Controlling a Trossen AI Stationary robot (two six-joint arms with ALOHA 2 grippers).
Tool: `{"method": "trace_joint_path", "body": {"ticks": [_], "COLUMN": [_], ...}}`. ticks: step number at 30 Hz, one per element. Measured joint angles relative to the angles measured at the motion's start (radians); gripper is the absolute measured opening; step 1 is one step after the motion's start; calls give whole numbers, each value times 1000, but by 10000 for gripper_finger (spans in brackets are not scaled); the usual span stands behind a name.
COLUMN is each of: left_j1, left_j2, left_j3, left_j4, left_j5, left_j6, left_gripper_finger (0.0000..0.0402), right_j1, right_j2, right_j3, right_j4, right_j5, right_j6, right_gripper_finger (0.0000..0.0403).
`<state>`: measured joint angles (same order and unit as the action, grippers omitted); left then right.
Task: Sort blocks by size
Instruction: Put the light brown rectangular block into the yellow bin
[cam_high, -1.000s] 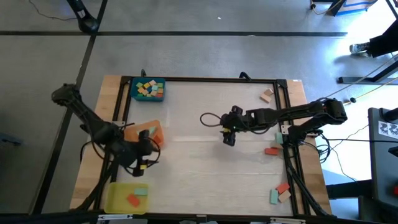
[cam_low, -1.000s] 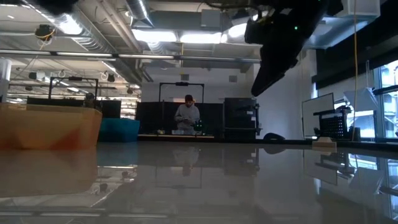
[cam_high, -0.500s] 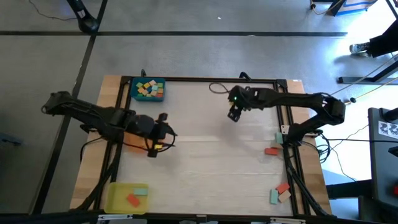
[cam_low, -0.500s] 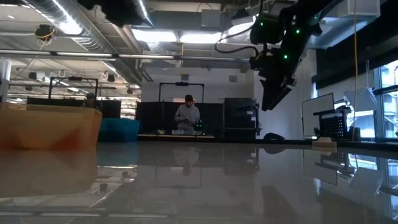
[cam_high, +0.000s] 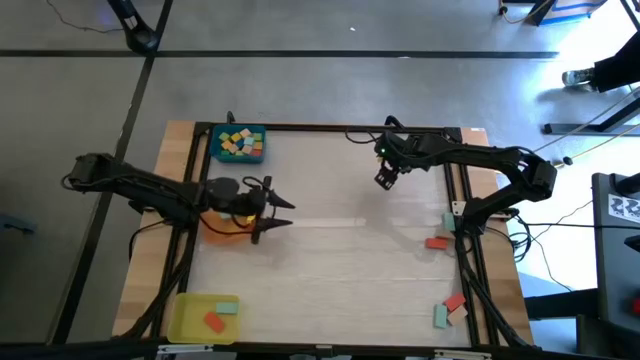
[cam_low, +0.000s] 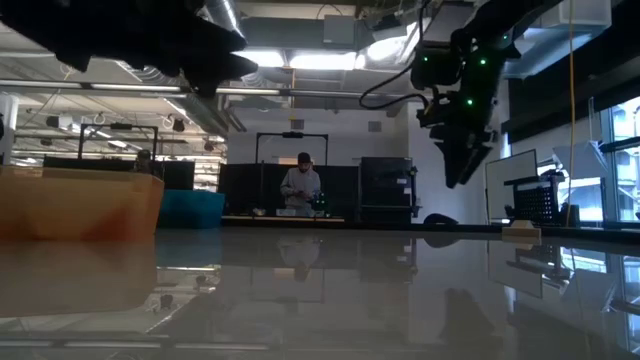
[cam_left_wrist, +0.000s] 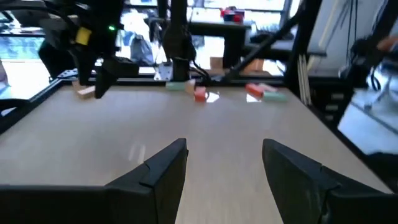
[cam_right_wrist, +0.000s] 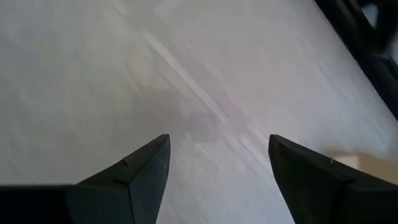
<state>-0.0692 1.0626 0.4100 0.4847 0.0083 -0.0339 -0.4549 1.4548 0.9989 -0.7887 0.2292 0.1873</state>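
Note:
Several small coloured blocks lie in the blue tray at the far left. Two blocks lie in the yellow tray at the near left. Loose blocks lie by the right edge: a red one and a small group nearer the front. My left gripper hangs open beside the orange tray, pointing nearly level toward the right edge. My right gripper hangs open over bare table near the far edge, pointing down. Neither has anything between its fingers.
A black frame runs around the table top. The left wrist view shows the far-off loose blocks and the right arm across the table. A person stands in the room beyond the table.
My left gripper has swung from the near side of the orange tray toward the table's middle and tipped up from slanting down to pointing nearly level at the right edge. My right gripper has gone from the table's middle toward the far edge. Both have stayed open.

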Motion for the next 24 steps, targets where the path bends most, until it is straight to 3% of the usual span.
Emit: {"method": "trace_joint_path", "body": {"ticks": [4, 8, 15, 19, 24], "left_j1": [0, 0, 0, 0, 0], "left_j2": [0, 0, 0, 0, 0], "left_j3": [-45, -53, -53, -53, -53], "left_j4": [90, 80, 82, 80, 80], "left_j5": [-23, -59, -64, -65, -65], "left_j6": [-12, -14, 35, 62, 90], "left_gripper_finger": [198, 198, 198, 198, 198], "right_j1": [-5, -75, -289, -388, -478], "right_j2": [1, 6, 64, 134, 215], "right_j3": [0, -6, -31, -32, -32], "right_j4": [-13, -17, -26, -20, -14], "right_j5": [65, 129, 82, 62, 24], "right_j6": [48, 130, 178, 176, 169], "right_gripper_finger": [269, 269, 264, 219, 115]}}
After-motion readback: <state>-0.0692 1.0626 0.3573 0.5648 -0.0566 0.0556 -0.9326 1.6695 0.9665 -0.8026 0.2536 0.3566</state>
